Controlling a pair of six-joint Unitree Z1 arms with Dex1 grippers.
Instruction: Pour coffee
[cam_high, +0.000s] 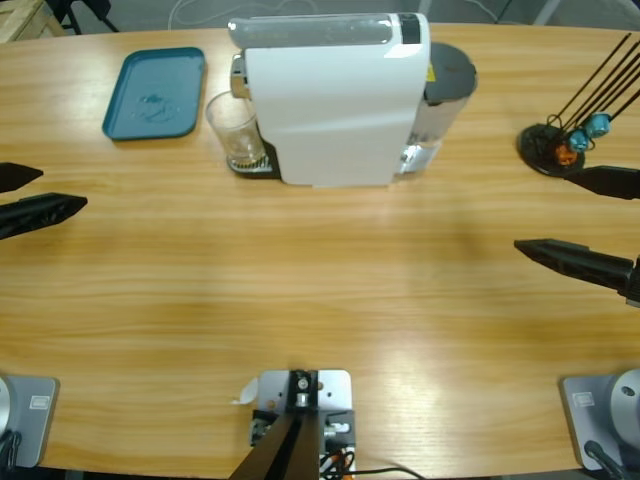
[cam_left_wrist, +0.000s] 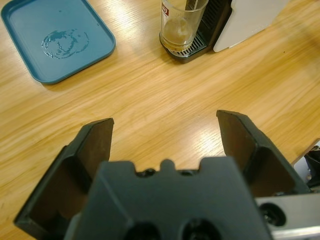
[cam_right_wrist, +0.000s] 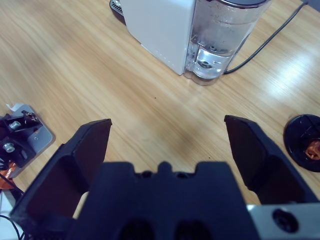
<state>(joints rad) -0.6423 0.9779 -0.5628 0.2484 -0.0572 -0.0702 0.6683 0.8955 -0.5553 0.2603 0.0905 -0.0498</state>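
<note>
**Both grippers open and empty, coffee in the glass at the machine**

The left gripper comes in from the left edge of the high view with its jaws spread wide and nothing between them. In its wrist view the same gripper hangs over bare table, pointing toward the glass and tray.

The right gripper enters from the right edge, jaws likewise wide apart and holding nothing. Its wrist view shows the gripper over bare wood, facing the back of the machine.

The glass stands upright on the machine's black drip tray, at the left side of the white machine. The coffee is a shallow pale brown layer at the bottom of the glass. Both grippers are well apart from it.

Left of the glass lies a blue tray, flat on the table, with a ring of clear droplets on its floor. It is near the glass but not touching.

On the far side of the machine sits its clear water tank under a grey lid, with a black cable running away from it.

Near the right gripper stands a black pod holder with thin black rods rising from a round base; blue and orange pods sit on it.
</note>
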